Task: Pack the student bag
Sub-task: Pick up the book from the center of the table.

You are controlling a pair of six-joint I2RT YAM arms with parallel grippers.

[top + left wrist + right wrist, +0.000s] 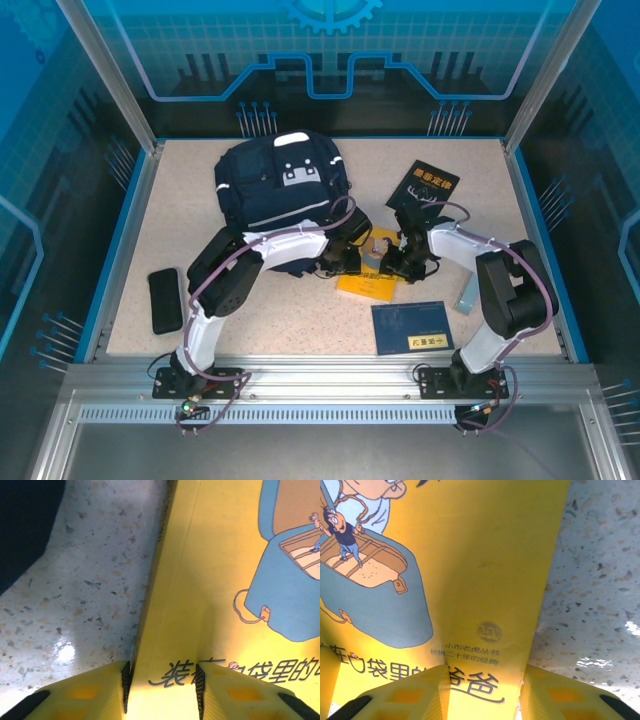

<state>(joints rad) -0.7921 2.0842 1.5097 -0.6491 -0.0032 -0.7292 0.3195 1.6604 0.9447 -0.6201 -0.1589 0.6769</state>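
Closing in, apparently, on opposite edges of the yellow book, left and right jaws; student bag nearby, contents hidden.

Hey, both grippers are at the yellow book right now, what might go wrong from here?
1. The left gripper and right gripper each straddle just one edge of the yellow book, so it may slip or buckle if lifted.
2. From above I can't make out an opening on the student bag, so the book might snag on the fabric.
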